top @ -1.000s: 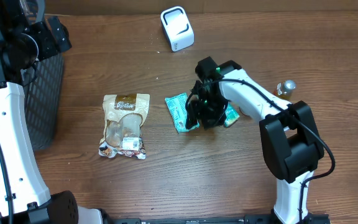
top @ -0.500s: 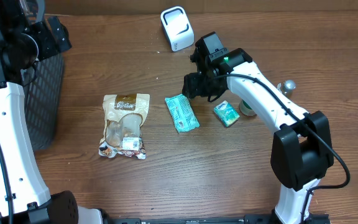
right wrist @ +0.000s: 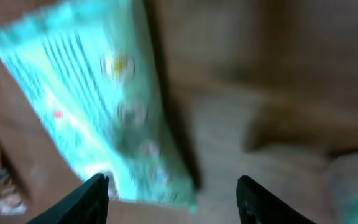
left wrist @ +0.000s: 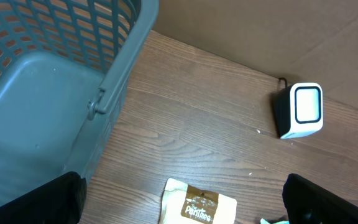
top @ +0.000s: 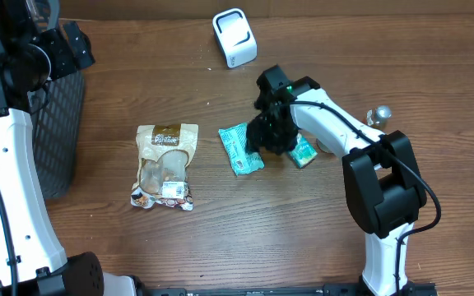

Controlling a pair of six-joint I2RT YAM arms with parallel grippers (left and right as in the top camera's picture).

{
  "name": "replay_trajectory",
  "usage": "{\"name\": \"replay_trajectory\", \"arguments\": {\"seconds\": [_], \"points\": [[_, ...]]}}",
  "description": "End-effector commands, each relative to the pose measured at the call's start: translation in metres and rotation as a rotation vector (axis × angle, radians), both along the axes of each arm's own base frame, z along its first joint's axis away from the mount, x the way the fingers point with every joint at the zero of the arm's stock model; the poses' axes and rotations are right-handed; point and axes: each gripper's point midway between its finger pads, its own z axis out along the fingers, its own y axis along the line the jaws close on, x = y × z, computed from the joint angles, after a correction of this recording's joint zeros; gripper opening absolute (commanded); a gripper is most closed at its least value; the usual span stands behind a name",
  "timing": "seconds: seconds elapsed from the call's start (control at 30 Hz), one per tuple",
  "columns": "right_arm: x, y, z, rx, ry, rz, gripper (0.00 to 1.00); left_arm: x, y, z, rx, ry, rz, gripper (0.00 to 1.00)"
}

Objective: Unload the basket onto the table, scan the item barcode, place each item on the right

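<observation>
A teal packet (top: 239, 150) lies flat on the wooden table; the right wrist view shows it blurred (right wrist: 79, 106). My right gripper (top: 267, 138) hovers low over its right end, open, with nothing held. One fingertip (right wrist: 95, 196) stands at the packet's lower edge and the other (right wrist: 257, 196) over bare wood. The white scanner (top: 234, 37) stands at the back, also seen in the left wrist view (left wrist: 303, 111). My left gripper (left wrist: 182, 196) is wide open and empty, high above the table's left side. I can make out no barcode on the packet.
A tan snack pouch (top: 165, 163) lies left of the packet. A small green pack (top: 305, 151) sits just right of my right gripper. A grey mesh basket (top: 60, 131) stands at the left edge. A small silver object (top: 378, 113) rests at the right.
Half a second ago the right gripper had lifted away toward the scanner, empty. It has now dropped back down over the teal packet's right end. The left arm has not moved.
</observation>
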Motion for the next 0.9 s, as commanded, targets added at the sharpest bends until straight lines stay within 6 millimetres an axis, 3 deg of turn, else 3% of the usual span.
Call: {"name": "replay_trajectory", "arguments": {"seconds": [0.0,0.33,0.53,0.7,0.87], "points": [[-0.019,0.018,0.005,0.075,0.072,0.014,0.64,0.002,-0.002,0.009,0.012,-0.023,-0.017,1.00],[-0.057,0.062,0.011,0.141,0.126,0.128,0.64,0.002,-0.002,0.009,0.012,-0.023,-0.017,1.00],[-0.064,0.069,0.021,0.133,0.130,0.161,0.63,0.002,-0.002,0.009,0.012,-0.023,-0.017,1.00],[-0.032,0.054,0.045,0.074,0.023,0.129,0.63,0.002,-0.002,0.009,0.012,-0.023,-0.017,1.00],[0.007,0.026,0.049,-0.028,-0.107,0.069,0.67,0.002,-0.002,0.009,0.012,-0.023,-0.017,1.00]]}}
